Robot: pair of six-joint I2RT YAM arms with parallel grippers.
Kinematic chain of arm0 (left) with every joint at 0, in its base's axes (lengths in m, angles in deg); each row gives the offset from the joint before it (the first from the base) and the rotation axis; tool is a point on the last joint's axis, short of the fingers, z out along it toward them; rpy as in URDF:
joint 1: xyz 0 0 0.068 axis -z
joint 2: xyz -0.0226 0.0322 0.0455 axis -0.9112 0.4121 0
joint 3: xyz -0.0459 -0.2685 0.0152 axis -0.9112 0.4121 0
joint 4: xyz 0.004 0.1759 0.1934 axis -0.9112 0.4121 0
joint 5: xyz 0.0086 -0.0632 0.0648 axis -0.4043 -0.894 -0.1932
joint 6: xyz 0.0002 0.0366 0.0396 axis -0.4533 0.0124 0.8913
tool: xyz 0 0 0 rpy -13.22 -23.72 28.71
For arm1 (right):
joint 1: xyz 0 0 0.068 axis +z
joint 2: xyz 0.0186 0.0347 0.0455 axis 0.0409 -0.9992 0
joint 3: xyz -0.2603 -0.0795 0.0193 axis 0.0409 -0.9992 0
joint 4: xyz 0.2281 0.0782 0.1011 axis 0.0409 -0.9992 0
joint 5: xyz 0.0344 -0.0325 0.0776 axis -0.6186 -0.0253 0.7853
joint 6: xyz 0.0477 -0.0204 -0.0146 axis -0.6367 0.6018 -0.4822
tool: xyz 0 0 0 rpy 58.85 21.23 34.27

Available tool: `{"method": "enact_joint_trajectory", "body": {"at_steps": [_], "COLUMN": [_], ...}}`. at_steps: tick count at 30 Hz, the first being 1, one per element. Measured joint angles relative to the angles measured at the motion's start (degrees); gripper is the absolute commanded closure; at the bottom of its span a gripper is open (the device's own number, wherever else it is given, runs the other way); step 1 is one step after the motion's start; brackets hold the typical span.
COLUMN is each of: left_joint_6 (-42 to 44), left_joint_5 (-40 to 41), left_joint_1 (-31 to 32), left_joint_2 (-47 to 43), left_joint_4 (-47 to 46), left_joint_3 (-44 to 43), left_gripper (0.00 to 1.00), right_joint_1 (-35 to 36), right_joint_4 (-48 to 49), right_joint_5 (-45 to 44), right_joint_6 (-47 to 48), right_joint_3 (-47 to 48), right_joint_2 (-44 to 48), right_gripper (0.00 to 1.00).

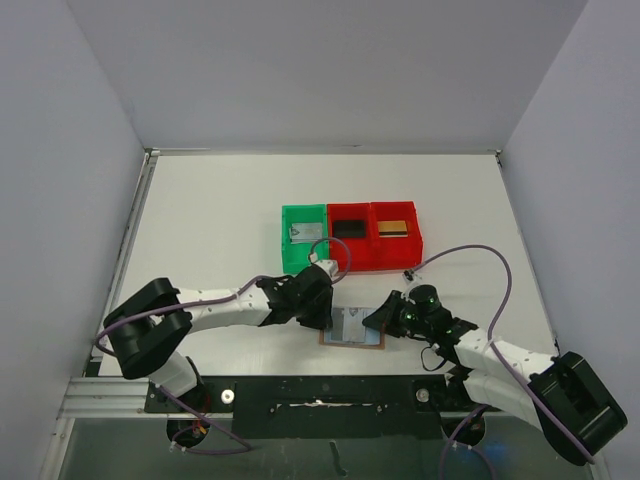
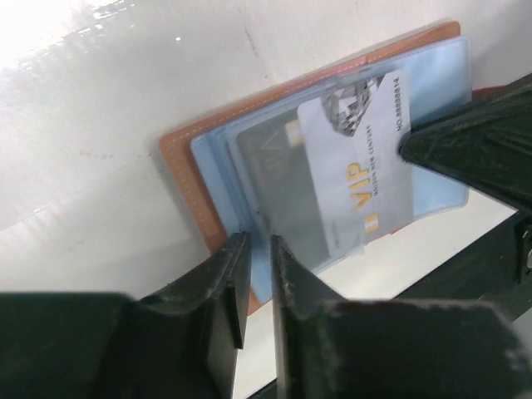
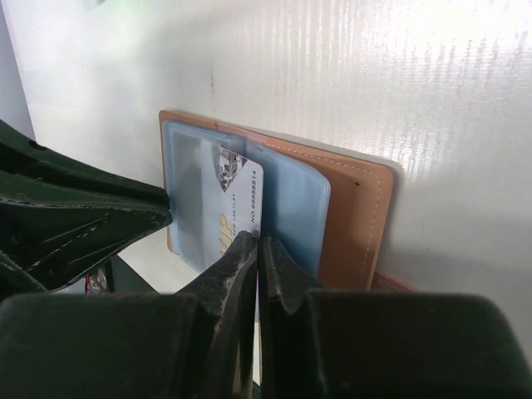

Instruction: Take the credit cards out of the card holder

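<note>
The card holder (image 1: 350, 343) lies open on the table between both grippers, brown leather (image 2: 187, 174) round blue-grey pockets (image 3: 299, 208). A silver-grey credit card (image 2: 357, 158) marked VIP sticks partly out of a clear pocket, and a dark card (image 2: 266, 166) sits in the pocket beside it. My right gripper (image 3: 258, 238) is shut on the silver card's (image 3: 237, 191) edge. My left gripper (image 2: 258, 243) stands at the opposite edge of the blue pockets, its jaws a narrow gap apart with nothing gripped. In the top view the left gripper (image 1: 322, 308) and right gripper (image 1: 383, 322) flank the holder.
Behind the holder stand a green bin (image 1: 303, 250) with a silver card (image 1: 304, 232), a red bin (image 1: 350, 250) with a black card (image 1: 349, 227) and a second red bin (image 1: 397, 248) with a gold-tan card (image 1: 396, 227). Purple cables loop above each arm.
</note>
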Motion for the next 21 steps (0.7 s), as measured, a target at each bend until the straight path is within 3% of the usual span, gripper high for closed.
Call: {"method": "enact_joint_trajectory", "body": {"at_steps": [3,8,14,21], "left_joint_6": [0.2,0.09,0.33,-0.68], "left_joint_5": [1.22,2.51,0.15,-2.82], "left_joint_1": [0.02,0.02,0.02,0.02], "left_joint_2": [-2.49,-8.28,-9.42,-1.64], "left_joint_4": [-0.17,-1.77,-9.86,-14.99], "left_joint_3": [1.57,2.78,2.78,2.69], "left_gripper": [0.59,0.56,0.61,0.73], "right_joint_1": [-0.35,-0.61,-0.61,-0.72], "right_joint_4": [-0.28,-0.35,-0.35,-0.44], "right_joint_5": [0.02,0.24,0.31,0.31], "right_joint_6": [0.37,0.68,0.81,0.81], "right_joint_3": [-0.17,-0.17,-0.17,-0.17], "right_joint_2": [0.02,0.46,0.61,0.61], "right_gripper": [1.0,1.0,1.0,1.0]}}
